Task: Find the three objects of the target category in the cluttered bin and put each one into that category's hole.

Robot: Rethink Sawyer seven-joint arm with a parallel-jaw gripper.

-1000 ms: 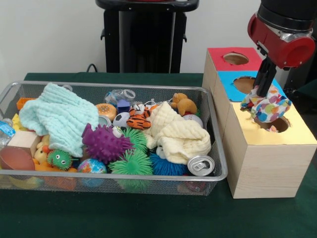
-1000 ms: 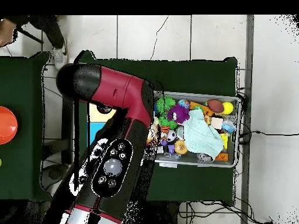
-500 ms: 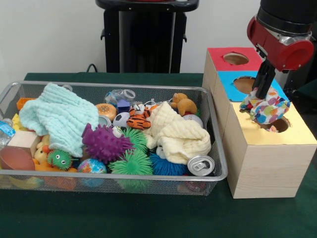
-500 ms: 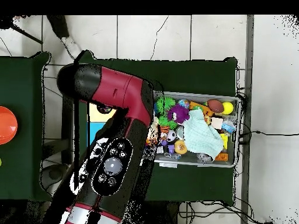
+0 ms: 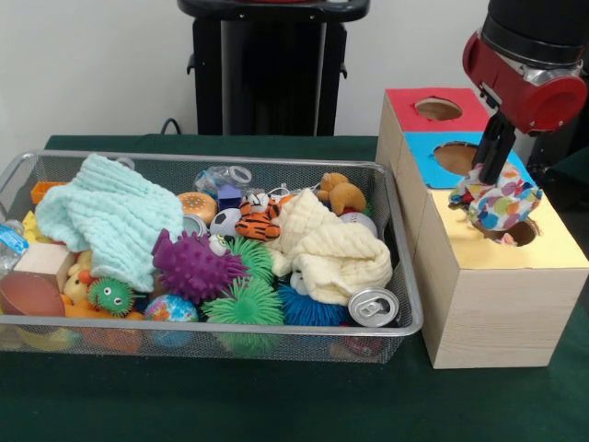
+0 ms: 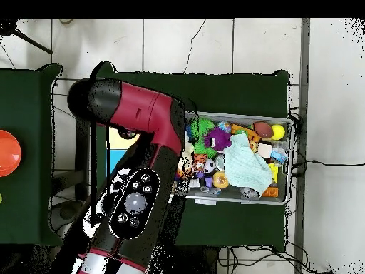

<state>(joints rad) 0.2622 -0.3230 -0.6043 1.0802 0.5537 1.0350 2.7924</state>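
Nearest to where I stand, the wire mesh bin (image 5: 405, 313) is packed: a silver can (image 5: 374, 306) lies on its side in the front corner, spiky rubber balls in green (image 5: 245, 302) and purple (image 5: 196, 264) crowd the middle, a mint cloth (image 5: 109, 216) is heaped on one side and a cream cloth (image 5: 327, 247) on the other. Beside the bin stands the wooden box (image 5: 492, 308) with its three coloured tops. Over the nearest one, the yellow top's hole (image 5: 517, 231), the gripper (image 5: 490, 170) is pinched onto a spotted multicoloured cloth (image 5: 497, 200), which hangs bunched with its lower edge just at the hole's rim. Beyond lie the blue hole (image 5: 457, 157) and the red hole (image 5: 438, 109), both unoccupied. From above, the arm (image 6: 135, 171) hides the box partly. To my eye the cloth sits slightly toward the bin side of the opening, so centring it before letting go would help, and lowering it well into the hole should keep the loose folds from snagging on the edge
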